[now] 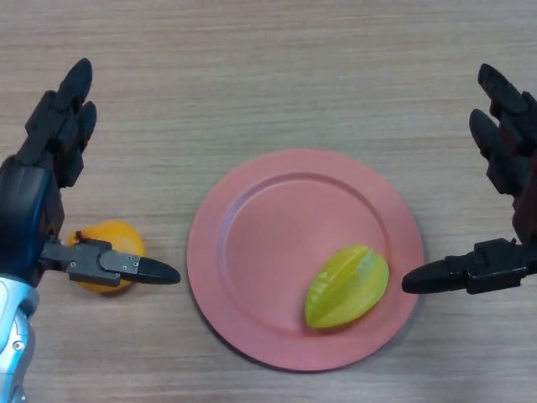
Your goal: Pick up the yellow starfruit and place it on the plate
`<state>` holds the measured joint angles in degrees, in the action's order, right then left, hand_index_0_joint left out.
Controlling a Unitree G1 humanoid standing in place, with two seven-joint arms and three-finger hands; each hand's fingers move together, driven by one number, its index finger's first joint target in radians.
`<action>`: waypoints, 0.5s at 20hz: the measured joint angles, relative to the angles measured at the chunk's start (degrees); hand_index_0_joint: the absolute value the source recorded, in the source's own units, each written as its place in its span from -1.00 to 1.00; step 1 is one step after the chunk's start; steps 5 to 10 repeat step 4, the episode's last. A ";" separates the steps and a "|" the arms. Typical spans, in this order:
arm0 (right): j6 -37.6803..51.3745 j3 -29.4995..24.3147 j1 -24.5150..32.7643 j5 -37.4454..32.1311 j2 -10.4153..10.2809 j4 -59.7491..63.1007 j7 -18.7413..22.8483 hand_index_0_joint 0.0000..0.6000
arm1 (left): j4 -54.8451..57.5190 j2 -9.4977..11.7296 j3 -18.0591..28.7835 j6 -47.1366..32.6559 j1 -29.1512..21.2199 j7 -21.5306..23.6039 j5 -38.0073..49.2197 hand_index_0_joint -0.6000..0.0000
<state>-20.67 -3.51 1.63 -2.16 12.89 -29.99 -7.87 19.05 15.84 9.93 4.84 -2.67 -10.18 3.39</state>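
Note:
The yellow-green starfruit (pixel 347 285) lies on the pink plate (pixel 268 227), in its lower right part. My right hand (pixel 503 168) hovers just off the plate's right rim, fingers straight and its thumb pointing toward the fruit with a small gap between. It holds nothing. My left hand (pixel 42 176) is at the left edge, open too, fingers stretched upward and thumb reaching out to the right.
An orange fruit (pixel 107 252) rests on the wooden table (pixel 268 75) left of the plate, partly behind my left thumb.

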 measured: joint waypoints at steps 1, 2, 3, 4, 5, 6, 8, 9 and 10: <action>0.00 -0.01 0.00 -0.01 0.00 0.05 0.00 -1.00 | 0.01 0.01 0.05 0.05 0.00 -0.47 0.04 1.00; -0.01 -0.03 0.09 -0.01 0.01 0.05 0.00 -1.00 | 0.02 0.01 0.07 0.42 0.00 -0.81 0.42 1.00; -0.01 -0.04 0.37 0.00 0.09 0.05 -0.02 -1.00 | 0.04 0.01 0.07 1.11 0.00 -0.91 0.45 1.00; -0.01 -0.04 0.42 -0.01 0.15 0.05 -0.06 -1.00 | 0.05 0.01 0.09 1.20 0.00 -0.91 0.45 1.00; -0.01 -0.04 0.42 -0.01 0.15 0.05 -0.06 -1.00 | 0.05 0.01 0.09 1.20 0.00 -0.91 0.45 1.00; -0.01 -0.04 0.42 -0.01 0.15 0.05 -0.06 -1.00 | 0.05 0.01 0.09 1.20 0.00 -0.91 0.45 1.00; -0.01 -0.04 0.42 -0.01 0.15 0.05 -0.06 -1.00 | 0.05 0.01 0.09 1.20 0.00 -0.91 0.45 1.00; -0.01 -0.04 0.42 -0.01 0.15 0.05 -0.06 -1.00 | 0.05 0.01 0.09 1.20 0.00 -0.91 0.45 1.00; -0.01 -0.04 0.42 -0.01 0.15 0.05 -0.06 -1.00 | 0.05 0.01 0.09 1.20 0.00 -0.91 0.45 1.00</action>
